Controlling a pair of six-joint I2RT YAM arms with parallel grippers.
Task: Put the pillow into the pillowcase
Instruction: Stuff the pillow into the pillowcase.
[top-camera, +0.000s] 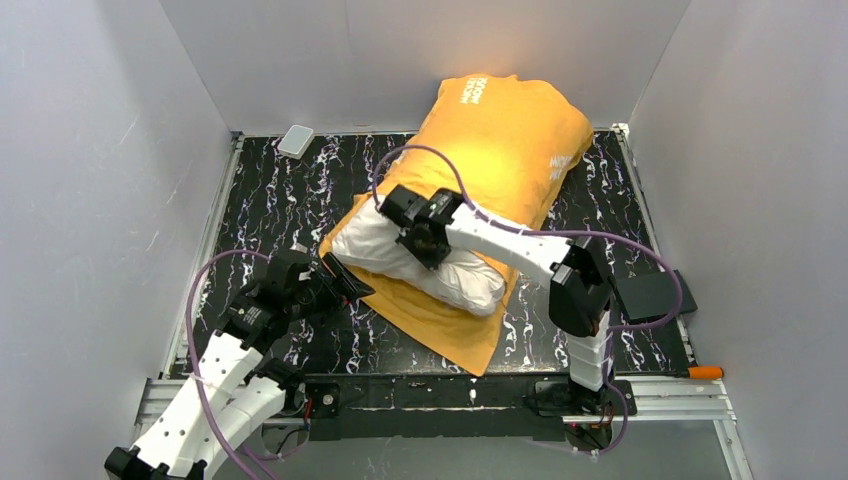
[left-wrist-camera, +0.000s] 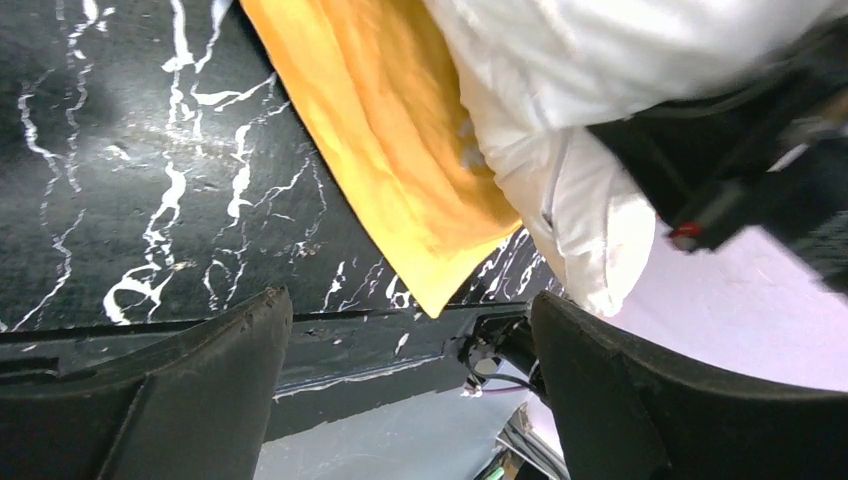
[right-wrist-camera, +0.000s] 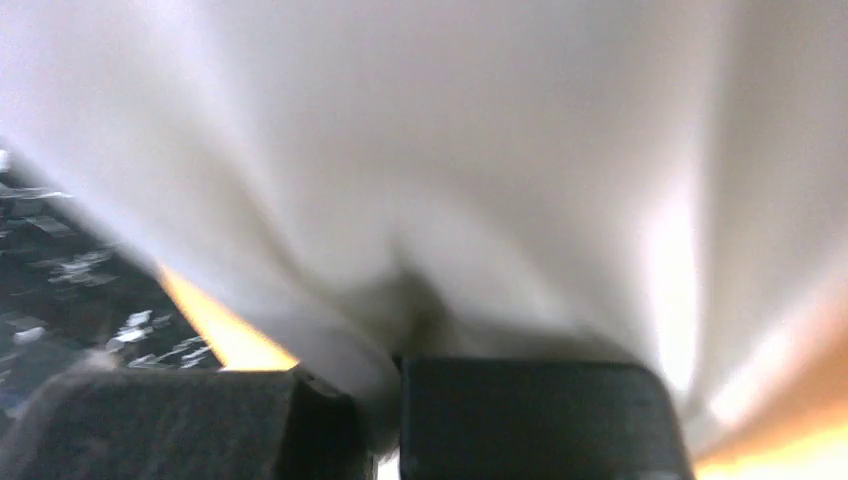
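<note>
Left pincer (top-camera: 345, 282): released, empty, at 9 o'clock of the one pillow (top-camera: 465, 282). Right pincer (top-camera: 425, 245): clenched on pillow fabric. Pillow protrudes from the 7 o'clock end of the one pillowcase (top-camera: 510, 140), on the bench (top-camera: 270, 200).

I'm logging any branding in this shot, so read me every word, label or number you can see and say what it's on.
pillowcase, far end: white lettering, too small and turned sideways to read.
pillowcase, right edge: a second white print, also too small to read.
pillow: no text.
Both wrist views: no text in sight.
</note>
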